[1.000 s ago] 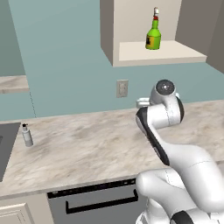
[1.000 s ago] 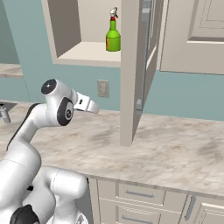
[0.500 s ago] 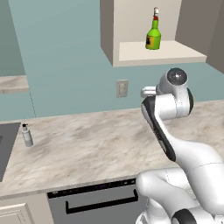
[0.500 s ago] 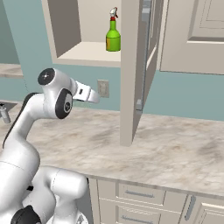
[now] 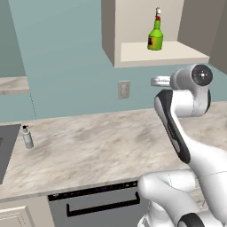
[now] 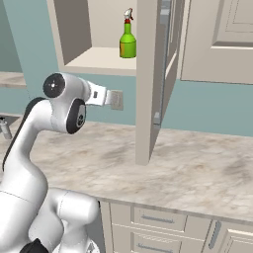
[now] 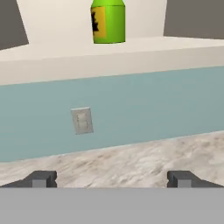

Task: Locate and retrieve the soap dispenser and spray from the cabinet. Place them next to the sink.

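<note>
The spray (image 5: 155, 35) stands upright on the pale shelf board of the cabinet (image 5: 133, 57), around the middle of the shelf's depth, its white trigger nozzle at the top and its yellow-and-black label showing; in the right base view the same green bottle (image 6: 128, 42) stands just left of the cabinet's open door (image 6: 155, 74), which hangs down toward the counter (image 6: 197, 168); the gripper (image 7: 111, 178) is held in the air above the counter and below the shelf, pointing at the teal wall, its two dark fingertips (image 7: 41, 178) set wide apart with nothing between them; in the hand view the spray (image 7: 108, 22) sits above the gripper and roughly centred over it, well apart from it, with the shelf's front edge and a wall outlet (image 7: 82, 120) lying between; the soap dispenser (image 5: 27, 137) stands upright on the beige marbled counter far to the arm's left, just beside the dark sink (image 5: 6, 150) and well away from the gripper; below the counter's front edge a dark appliance panel with a handle (image 5: 97, 206) shows in the left base view.
</note>
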Robot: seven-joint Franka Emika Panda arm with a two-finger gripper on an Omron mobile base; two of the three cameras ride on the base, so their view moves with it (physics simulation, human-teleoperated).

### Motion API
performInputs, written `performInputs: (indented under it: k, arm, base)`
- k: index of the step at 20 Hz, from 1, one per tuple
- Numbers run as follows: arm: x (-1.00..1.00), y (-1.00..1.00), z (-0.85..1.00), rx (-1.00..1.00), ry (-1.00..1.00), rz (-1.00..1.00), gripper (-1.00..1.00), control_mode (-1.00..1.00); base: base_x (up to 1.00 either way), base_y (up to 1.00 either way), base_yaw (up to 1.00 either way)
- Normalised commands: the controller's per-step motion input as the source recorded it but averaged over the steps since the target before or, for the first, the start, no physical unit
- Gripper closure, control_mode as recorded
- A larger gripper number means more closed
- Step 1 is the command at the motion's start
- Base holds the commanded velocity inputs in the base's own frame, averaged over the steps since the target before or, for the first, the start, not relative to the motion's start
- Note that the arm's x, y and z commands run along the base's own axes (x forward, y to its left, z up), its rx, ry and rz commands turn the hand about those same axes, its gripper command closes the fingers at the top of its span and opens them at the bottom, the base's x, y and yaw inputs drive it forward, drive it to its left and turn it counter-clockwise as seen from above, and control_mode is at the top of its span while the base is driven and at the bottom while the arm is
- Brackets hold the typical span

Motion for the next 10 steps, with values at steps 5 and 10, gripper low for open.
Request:
performInputs:
  k: [5,10]
  arm:
    - [-0.05,-0.10,0.08,0.05,-0.07,0.01,-1.00,-1.00]
    - [0.01,0.00,0.27,-0.05,0.00,-0.01,-1.00,-1.00]
  base:
    - [0.00,0.00,0.00]
    - [0.00,0.00,0.00]
